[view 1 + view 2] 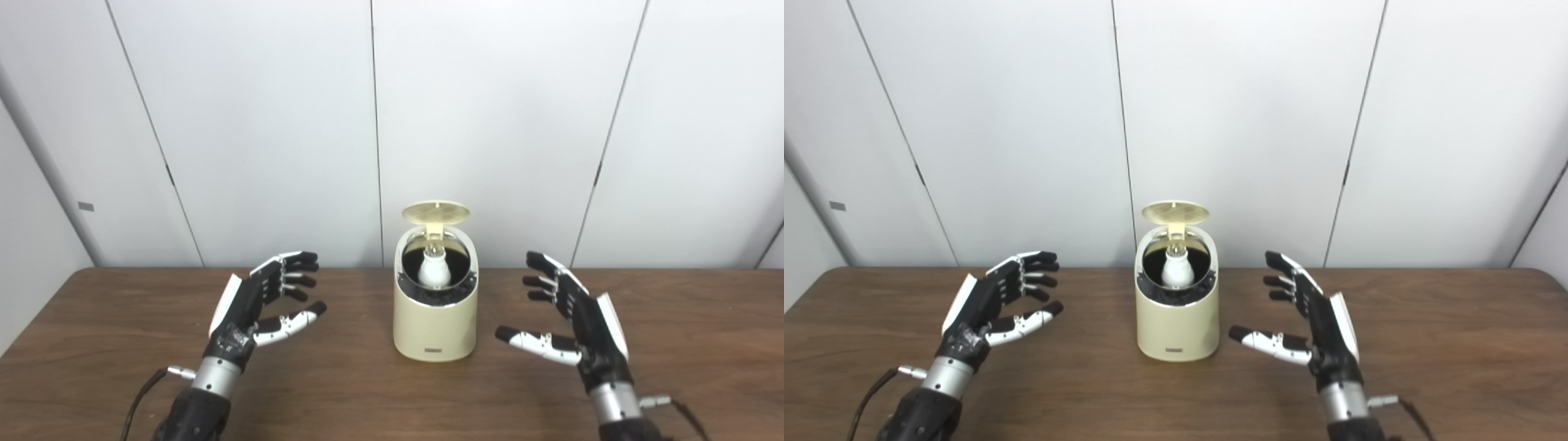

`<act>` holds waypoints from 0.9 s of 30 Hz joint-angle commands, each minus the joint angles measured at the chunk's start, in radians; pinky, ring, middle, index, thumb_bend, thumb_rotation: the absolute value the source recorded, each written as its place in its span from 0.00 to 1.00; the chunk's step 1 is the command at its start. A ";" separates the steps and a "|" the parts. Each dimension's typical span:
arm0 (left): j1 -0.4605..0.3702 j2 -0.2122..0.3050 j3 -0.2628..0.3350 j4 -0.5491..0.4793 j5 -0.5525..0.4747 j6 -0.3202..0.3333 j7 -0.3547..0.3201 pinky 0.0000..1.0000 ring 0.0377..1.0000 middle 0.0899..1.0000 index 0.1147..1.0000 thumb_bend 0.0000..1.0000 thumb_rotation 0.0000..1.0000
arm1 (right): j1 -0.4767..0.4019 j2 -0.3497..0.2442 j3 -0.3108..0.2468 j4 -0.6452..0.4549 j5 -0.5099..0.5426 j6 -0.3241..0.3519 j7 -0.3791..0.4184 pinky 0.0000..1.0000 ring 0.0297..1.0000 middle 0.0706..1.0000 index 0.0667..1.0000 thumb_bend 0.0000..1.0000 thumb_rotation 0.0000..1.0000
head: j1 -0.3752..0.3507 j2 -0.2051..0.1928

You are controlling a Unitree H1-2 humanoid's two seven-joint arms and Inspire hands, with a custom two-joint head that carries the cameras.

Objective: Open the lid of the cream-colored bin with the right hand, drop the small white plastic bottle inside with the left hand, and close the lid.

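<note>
Small white plastic bottle [434, 270] inside cream-colored bin [435, 321], lid [435, 212] raised for closing, between empty, spread left hand [263, 299] and right hand [572, 318].

No text could be read anywhere. The cream-colored bin [436, 318], between the left hand [266, 300] and the right hand [566, 312], bore a small dark label [433, 351] low on its front, its lettering too small to make out.

Bare table [343, 392] either side of open-lidded bin [435, 324].
</note>
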 commanded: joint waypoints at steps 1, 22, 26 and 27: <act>-0.022 -0.007 0.020 -0.013 0.014 -0.008 -0.010 0.57 0.65 0.70 0.72 0.59 0.00 | -0.086 -0.028 0.013 -0.058 -0.030 0.017 0.027 0.68 0.77 0.83 0.80 0.71 0.28 | -0.002 -0.004; -0.002 -0.109 0.057 0.099 0.072 -0.088 -0.036 0.57 0.65 0.71 0.74 0.56 0.00 | -0.407 -0.229 0.158 -0.110 -0.243 0.281 0.312 0.75 0.84 0.82 0.82 0.61 0.78 | -0.033 -0.037; -0.002 -0.120 0.062 0.109 0.080 -0.098 -0.032 0.57 0.65 0.71 0.73 0.58 0.00 | -0.440 -0.243 0.179 -0.107 -0.252 0.300 0.363 0.79 0.88 0.85 0.83 0.62 0.83 | -0.032 -0.039; -0.003 -0.121 0.063 0.112 0.086 -0.103 -0.030 0.57 0.64 0.71 0.73 0.58 0.00 | -0.448 -0.246 0.186 -0.104 -0.258 0.299 0.373 0.79 0.89 0.86 0.84 0.64 0.85 | -0.032 -0.039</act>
